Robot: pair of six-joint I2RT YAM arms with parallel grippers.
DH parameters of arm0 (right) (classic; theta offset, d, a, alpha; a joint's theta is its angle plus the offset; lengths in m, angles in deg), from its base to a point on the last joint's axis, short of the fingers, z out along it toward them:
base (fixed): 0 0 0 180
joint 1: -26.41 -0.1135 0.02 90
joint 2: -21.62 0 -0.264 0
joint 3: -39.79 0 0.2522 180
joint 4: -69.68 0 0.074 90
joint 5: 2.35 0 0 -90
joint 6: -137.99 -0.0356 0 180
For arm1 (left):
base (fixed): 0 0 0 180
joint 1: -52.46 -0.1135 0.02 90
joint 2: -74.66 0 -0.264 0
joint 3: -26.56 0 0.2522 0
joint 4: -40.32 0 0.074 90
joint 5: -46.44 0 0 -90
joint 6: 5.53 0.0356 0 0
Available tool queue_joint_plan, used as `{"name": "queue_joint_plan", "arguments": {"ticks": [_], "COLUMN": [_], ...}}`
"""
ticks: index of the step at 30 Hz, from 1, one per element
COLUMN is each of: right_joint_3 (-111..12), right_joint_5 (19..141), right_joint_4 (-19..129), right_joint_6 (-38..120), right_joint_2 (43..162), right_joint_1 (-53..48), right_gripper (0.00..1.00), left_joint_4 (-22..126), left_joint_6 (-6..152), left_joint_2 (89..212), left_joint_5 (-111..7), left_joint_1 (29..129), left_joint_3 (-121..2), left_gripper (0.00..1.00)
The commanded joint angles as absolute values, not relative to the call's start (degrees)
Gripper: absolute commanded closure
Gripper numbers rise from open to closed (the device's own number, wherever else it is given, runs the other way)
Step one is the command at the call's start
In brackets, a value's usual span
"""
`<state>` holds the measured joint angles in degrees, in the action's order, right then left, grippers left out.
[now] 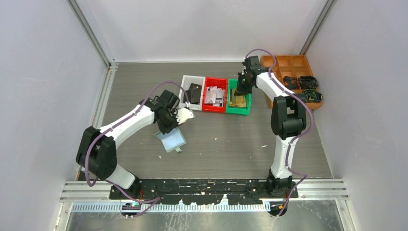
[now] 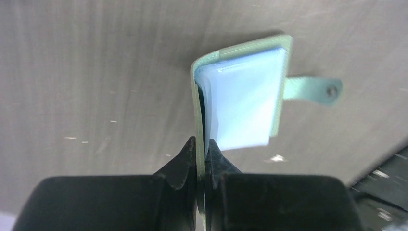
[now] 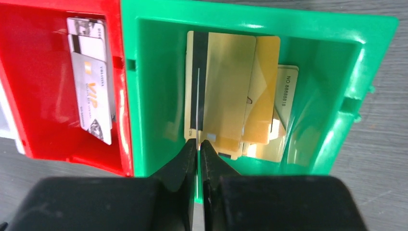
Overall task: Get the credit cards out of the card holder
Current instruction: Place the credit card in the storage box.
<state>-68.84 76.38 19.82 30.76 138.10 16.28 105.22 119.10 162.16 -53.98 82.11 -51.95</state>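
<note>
The mint-green card holder (image 2: 240, 96) hangs open above the table, its clear pockets and tab showing. My left gripper (image 2: 202, 144) is shut on the edge of its cover. From above, the card holder (image 1: 172, 140) sits just below the left gripper (image 1: 175, 122). Over the green bin (image 3: 154, 96), my right gripper (image 3: 198, 143) pinches a credit card (image 3: 198, 106) that shows edge-on as a thin pale line between the tips. Several gold credit cards (image 3: 226, 96) lie in that bin. A silver card (image 3: 91, 82) lies in the red bin (image 3: 48, 120).
White (image 1: 185, 86), red (image 1: 214, 109) and green (image 1: 238, 112) bins stand side by side at the back centre. An orange compartment tray (image 1: 288, 65) with black coiled cables (image 1: 308, 89) sits at the back right. Metal rails edge the table.
</note>
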Motion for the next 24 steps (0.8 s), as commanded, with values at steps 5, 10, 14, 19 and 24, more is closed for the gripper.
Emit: {"name": "queue_joint_plan", "arguments": {"ticks": [5,10,14,19,24], "right_joint_3": [-72.5,-72.5,-70.1,-64.4,-59.3], "right_joint_5": [80.9,86.6,90.0,85.2,80.1], "right_joint_4": [19.6,18.7,20.1,24.9,28.1], "right_joint_6": [31.0,31.6,30.7,28.0,23.7], "right_joint_2": [138.0,135.9,131.3,122.7,117.1], "right_joint_1": [15.2,14.0,13.4,11.3,10.2], "right_gripper": [0.71,0.57,0.56,0.52,0.47], "left_joint_4": [76.9,71.3,76.9,75.8,70.1], "left_joint_6": [127.3,126.8,116.6,109.6,115.9], "left_joint_2": [159.4,161.3,160.6,157.3,158.7], "left_joint_5": [-26.4,-21.2,-22.5,-22.5,-19.8], "left_joint_1": [90.3,91.7,92.3,94.1,95.3], "left_joint_3": [-41.9,-41.4,-44.4,-43.0,-40.0], "left_gripper": [1.0,1.0,1.0,1.0,0.97]}}
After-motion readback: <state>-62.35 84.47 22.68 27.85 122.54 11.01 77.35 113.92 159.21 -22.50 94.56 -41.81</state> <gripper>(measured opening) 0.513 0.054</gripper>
